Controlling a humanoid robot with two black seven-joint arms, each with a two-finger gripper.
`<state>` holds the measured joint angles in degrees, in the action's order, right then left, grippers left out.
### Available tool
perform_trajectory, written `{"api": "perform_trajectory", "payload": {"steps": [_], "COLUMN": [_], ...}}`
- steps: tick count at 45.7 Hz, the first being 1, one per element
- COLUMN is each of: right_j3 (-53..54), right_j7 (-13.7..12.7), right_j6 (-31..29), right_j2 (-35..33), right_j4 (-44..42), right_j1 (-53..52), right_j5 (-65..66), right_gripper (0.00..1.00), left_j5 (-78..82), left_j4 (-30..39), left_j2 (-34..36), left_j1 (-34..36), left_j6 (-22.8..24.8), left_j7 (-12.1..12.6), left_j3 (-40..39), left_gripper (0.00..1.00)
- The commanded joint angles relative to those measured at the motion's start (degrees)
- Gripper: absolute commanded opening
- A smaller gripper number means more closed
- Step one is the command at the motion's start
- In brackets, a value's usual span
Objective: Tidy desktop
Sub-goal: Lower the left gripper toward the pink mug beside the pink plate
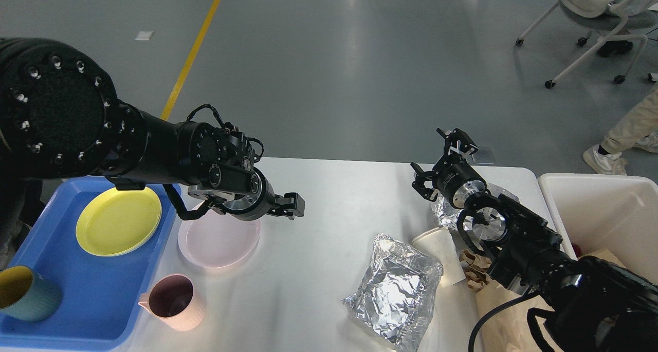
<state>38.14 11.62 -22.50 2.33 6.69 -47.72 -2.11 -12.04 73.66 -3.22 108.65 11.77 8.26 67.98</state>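
Starting at your far left, the blue tray point(97, 311) already holds a yellow plate point(118, 221) and a teal cup point(25, 293) at its near corner, so any dish you carry there has to miss both or it will knock them. Just right of the tray, on the desktop point(329, 228), sit a pink plate point(218, 237) and, nearer you, a pink mug point(173, 301) whose spout touches the tray's edge. A careless sweep of the forearm could tip that mug or push it off the near edge.

Your left gripper point(294, 206) hangs above the plate's far right rim, holding nothing. It is seen dark and side-on, so you cannot tell whether its jaws are spread or together. If you come down on the plate from here, the shallow rim may slide away rather than lift.

Further right lies a crumpled foil sheet point(395, 290), then a white paper cup point(442, 252) on its side, with brown paper point(493, 311) beside and partly under your right arm. These are light; a jaw that closes off-centre will likely skid or tear them.

Your right gripper point(441, 156) is raised over more foil, its jaws spread and empty. The white bin point(596, 208) stands at the far right, just beside the table. Its near wall is close to your right elbow, so a wide swing may strike it.
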Motion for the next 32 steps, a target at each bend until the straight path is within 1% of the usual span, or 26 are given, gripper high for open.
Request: {"api": "perform_trajectory", "payload": {"steps": [1,4,14,19,32], "right_j3": [0.0,0.0,0.0,0.0,0.0], "right_j7": [-0.02,-0.02,-0.02,0.07,0.07], "right_j6": [0.0,0.0,0.0,0.0,0.0], "right_j2": [-0.04,-0.04,-0.04,-0.04,0.04], "right_j4": [-0.01,-0.01,-0.01,-0.01,-0.01], "right_j1": [0.0,0.0,0.0,0.0,0.0], "right_j5": [0.0,0.0,0.0,0.0,0.0], "right_gripper": [1.0,1.0,1.0,1.0,1.0], "left_j5": [-0.09,-0.09,0.0,0.0,0.09], "left_j4": [-0.27,-0.62,-1.24,-1.24,-1.33], "left_j2": [0.23,0.15,-0.03,0.14,-0.65], "left_j1": [0.25,0.6,1.22,2.36,1.75], "left_j6": [0.0,0.0,-0.08,0.0,0.0], "left_j7": [-0.7,-0.87,0.18,0.18,0.09], "left_j3": [-0.13,-0.83,-1.27,-0.92,-0.92], "left_gripper": [0.96,0.96,0.96,0.96,0.96]}}
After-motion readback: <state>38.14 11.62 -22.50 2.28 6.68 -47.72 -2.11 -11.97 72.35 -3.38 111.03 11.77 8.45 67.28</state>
